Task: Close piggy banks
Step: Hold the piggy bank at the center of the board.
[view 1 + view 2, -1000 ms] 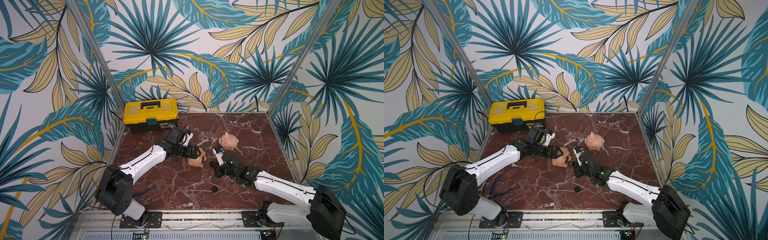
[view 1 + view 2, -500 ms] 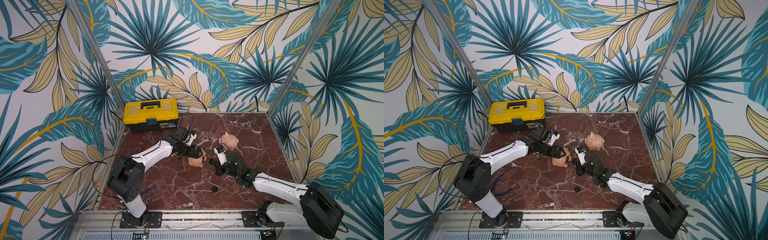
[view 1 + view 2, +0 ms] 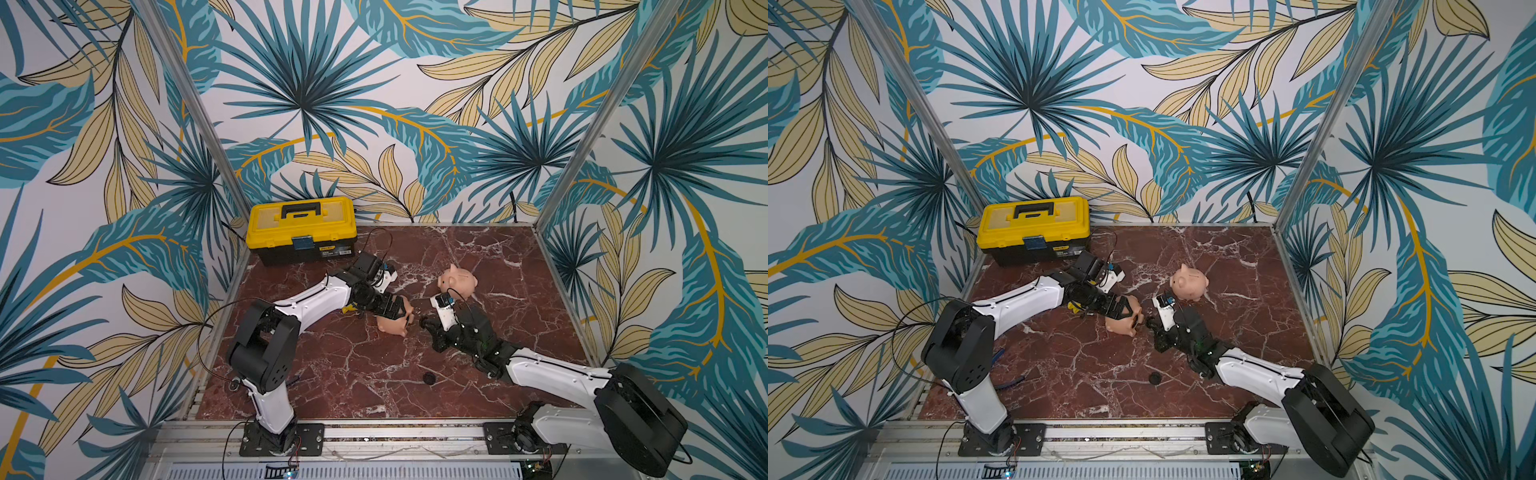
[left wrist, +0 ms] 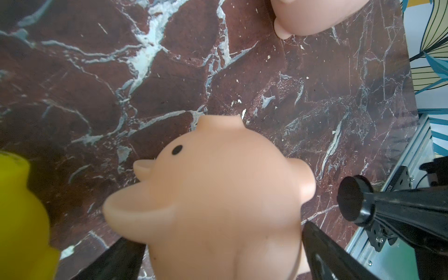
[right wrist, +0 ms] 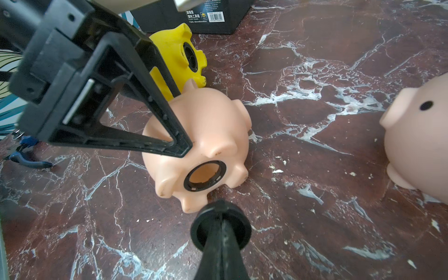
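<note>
One orange piggy bank lies on its side in the middle of the table, its belly hole open. My left gripper is spread wide around it. My right gripper pinches a black plug just beside that hole. The pink piggy bank stands upright, farther and to the right. The yellow piggy bank lies left, toward the toolbox.

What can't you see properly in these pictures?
- Yellow piggy bank: mostly hidden under the left arm in both top views; blurred in the left wrist view.
- Pale pink piggy bank: cut off by the frame edge in both wrist views.
- Loose black disc: too small for detail in the top views.
</note>
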Tool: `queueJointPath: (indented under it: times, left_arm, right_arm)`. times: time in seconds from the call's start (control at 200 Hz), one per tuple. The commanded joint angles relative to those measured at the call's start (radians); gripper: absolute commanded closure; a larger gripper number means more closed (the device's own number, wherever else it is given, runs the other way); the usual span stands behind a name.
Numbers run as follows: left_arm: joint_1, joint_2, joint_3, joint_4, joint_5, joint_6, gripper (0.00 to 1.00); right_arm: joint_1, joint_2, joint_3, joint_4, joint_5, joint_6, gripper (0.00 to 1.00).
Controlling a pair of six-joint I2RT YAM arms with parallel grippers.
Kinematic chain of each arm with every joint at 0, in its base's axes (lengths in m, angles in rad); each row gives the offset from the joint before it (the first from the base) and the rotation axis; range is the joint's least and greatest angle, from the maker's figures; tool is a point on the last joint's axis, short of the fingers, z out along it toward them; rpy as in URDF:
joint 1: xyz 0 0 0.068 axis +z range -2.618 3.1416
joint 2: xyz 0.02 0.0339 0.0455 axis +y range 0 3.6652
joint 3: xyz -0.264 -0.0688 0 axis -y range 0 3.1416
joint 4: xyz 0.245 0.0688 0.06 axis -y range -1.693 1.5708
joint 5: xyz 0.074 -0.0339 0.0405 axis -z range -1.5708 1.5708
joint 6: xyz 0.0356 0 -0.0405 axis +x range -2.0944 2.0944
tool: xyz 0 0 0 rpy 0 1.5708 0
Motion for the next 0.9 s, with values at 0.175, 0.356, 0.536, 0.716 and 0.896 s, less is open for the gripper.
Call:
queueJointPath:
  times: [0.175, 0.356, 0.536, 0.716, 0.896]
  left_arm:
    - [-0.005, -0.004, 0.089, -0.064, -0.012, 0.009, 0.0]
    - [-0.014, 0.008, 0.104, -0.087, -0.039, 0.007, 0.0]
    - [-0.017, 0.055, 0.121, -0.113, -0.058, 0.007, 0.01]
    - [-0.017, 0.097, 0.114, -0.126, -0.045, 0.028, 0.0]
    - [-0.015, 0.114, 0.1, -0.131, -0.032, 0.041, 0.01]
  right_arm:
    - [-0.006, -0.012, -0.021, 0.022, -0.006, -0.004, 1.0]
    - [-0.007, -0.006, -0.022, 0.026, -0.011, 0.0, 1.0]
    - [-0.008, -0.006, -0.023, 0.025, -0.011, -0.002, 1.0]
    - [-0.012, -0.009, -0.032, 0.036, -0.01, 0.001, 1.0]
    - [-0.014, -0.014, -0.043, 0.051, -0.009, -0.005, 1.0]
